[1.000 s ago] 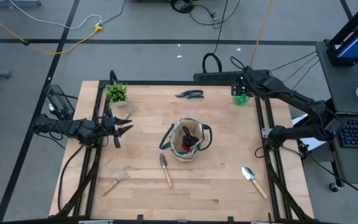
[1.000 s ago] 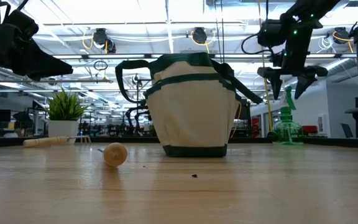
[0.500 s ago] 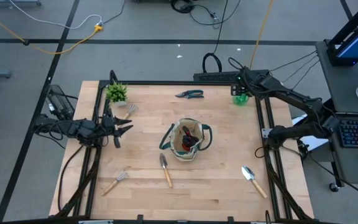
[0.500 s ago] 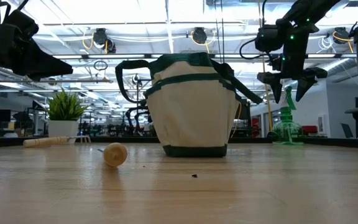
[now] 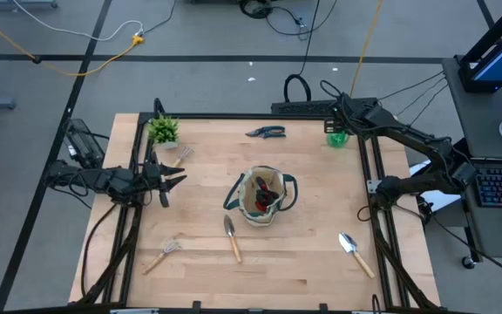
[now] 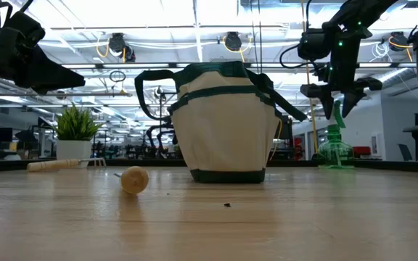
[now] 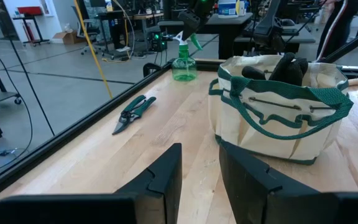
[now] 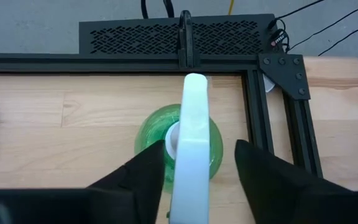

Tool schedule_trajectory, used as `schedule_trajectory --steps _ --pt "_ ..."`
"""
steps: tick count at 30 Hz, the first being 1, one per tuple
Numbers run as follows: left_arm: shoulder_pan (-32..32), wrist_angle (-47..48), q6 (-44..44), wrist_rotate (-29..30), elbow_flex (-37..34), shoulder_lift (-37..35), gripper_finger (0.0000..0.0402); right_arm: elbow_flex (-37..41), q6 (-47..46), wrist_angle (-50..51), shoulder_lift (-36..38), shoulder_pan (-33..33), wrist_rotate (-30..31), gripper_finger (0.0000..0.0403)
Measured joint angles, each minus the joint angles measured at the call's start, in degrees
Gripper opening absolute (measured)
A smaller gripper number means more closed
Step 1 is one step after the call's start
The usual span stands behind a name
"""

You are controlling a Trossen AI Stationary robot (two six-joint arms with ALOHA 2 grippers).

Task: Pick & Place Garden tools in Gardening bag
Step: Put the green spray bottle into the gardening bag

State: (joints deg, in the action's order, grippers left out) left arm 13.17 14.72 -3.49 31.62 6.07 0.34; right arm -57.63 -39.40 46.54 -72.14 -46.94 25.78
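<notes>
The right gripper [image 8: 194,171] hangs directly above the green plastic spray bottle [image 8: 178,146] that stands at the far right corner of the wooden table [image 5: 303,262]. Its two dark fingers [image 8: 135,174] are apart, one on each side of the white spray head, and in the low view their tips sit at the height of the bottle's top — they are closing on it.

The small beige canvas bag with dark green trim [image 5: 262,195] stands upright in the middle of the table, and some dark tools and a red item already lie inside it. Still on the table are:
- the dark pruning shears [image 5: 266,133], near the far edge, well apart from the bag;
- a wooden-handled metal trowel [image 5: 232,237], just in front of the bag;
- a second trowel [image 5: 356,254], near the front right;
- a small wooden-handled hand rake [image 5: 161,256], at the front left.

The left gripper [image 5: 171,181] waits at the left edge of the table — its fingers are apart and empty. The small green potted plant [image 5: 164,131] stands in the far left corner.
</notes>
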Motion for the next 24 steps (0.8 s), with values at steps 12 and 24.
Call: schedule_trajectory --steps 12,24 --pt "0.0 0.0 0.02 0.0 0.01 0.01 0.0113 -0.02 1.07 -0.06 0.02 0.0 -0.03 0.006" --pt "0.0 0.0 0.03 0.0 0.01 0.02 0.0113 -0.07 1.13 -0.02 0.12 0.02 -0.86 0.0052"
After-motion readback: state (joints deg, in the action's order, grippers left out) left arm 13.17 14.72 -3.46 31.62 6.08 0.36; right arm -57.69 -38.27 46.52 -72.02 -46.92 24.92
